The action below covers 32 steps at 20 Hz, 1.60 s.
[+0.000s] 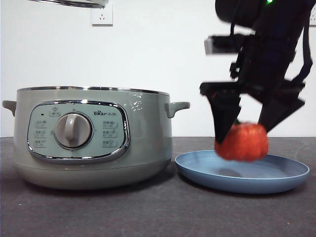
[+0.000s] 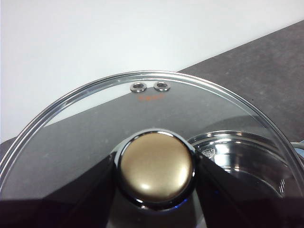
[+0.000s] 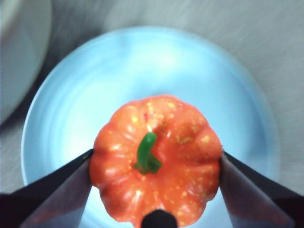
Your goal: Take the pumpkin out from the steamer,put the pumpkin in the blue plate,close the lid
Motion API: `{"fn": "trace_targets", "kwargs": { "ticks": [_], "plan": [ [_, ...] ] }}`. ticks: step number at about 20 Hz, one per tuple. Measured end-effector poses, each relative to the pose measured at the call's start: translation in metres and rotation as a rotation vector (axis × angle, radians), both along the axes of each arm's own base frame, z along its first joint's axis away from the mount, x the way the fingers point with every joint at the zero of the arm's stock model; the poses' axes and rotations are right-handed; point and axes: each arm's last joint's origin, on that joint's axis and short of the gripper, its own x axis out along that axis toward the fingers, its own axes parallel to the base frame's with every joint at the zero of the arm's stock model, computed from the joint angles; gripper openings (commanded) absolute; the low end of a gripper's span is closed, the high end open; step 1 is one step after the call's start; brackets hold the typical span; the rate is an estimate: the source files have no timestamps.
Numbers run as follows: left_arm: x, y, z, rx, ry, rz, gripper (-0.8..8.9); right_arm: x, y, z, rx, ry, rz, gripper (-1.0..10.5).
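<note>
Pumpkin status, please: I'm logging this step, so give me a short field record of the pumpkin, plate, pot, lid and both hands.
pumpkin: held just above the plate, not yet resting on it
plate: blue, on the table beside the pot
pot: open, lid off
lid: lifted above the pot
left hand: shut on the lid's knob
right hand: shut on the pumpkin's sides, over the plate

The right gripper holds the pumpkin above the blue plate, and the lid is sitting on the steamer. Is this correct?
Not entirely. The lid is not on the steamer: the left gripper holds it up by the knob, as the left wrist view shows. The right gripper does hold the pumpkin above the blue plate.
</note>
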Motion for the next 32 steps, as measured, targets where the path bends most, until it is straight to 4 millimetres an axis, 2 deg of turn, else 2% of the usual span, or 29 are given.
{"fn": "trace_targets", "kwargs": {
  "ticks": [3, 4, 7, 8, 15, 21, 27, 32],
  "plan": [
    [0.0, 0.0, 0.0, 0.0, 0.0, 0.0, -0.13, 0.009, -0.001, -0.016, 0.009, 0.061, -0.001, 1.4],
    [0.0, 0.0, 0.0, 0.0, 0.0, 0.0, -0.13, 0.01, -0.001, -0.02, 0.002, 0.073, -0.005, 1.8],
    [0.0, 0.0, 0.0, 0.0, 0.0, 0.0, -0.13, 0.012, -0.004, -0.021, 0.004, 0.078, -0.013, 4.4],
    [0.0, 0.0, 0.0, 0.0, 0.0, 0.0, -0.13, 0.012, -0.004, -0.021, 0.003, 0.077, -0.016, 4.6],
    [0.0, -0.001, -0.001, -0.005, 0.01, -0.028, -0.13, 0.011, -0.006, -0.017, 0.007, 0.07, -0.019, 4.8],
    [0.007, -0.008, -0.008, -0.041, 0.083, -0.125, -0.13, -0.006, -0.017, 0.033, 0.102, -0.089, -0.016, 4.7],
    [0.037, -0.025, -0.029, -0.029, 0.203, -0.161, -0.13, -0.042, -0.037, 0.092, 0.227, -0.302, -0.012, 4.7],
    [0.063, -0.039, -0.049, -0.02, 0.272, -0.19, -0.13, -0.069, -0.053, 0.123, 0.306, -0.432, -0.015, 4.7]
  ]
}}
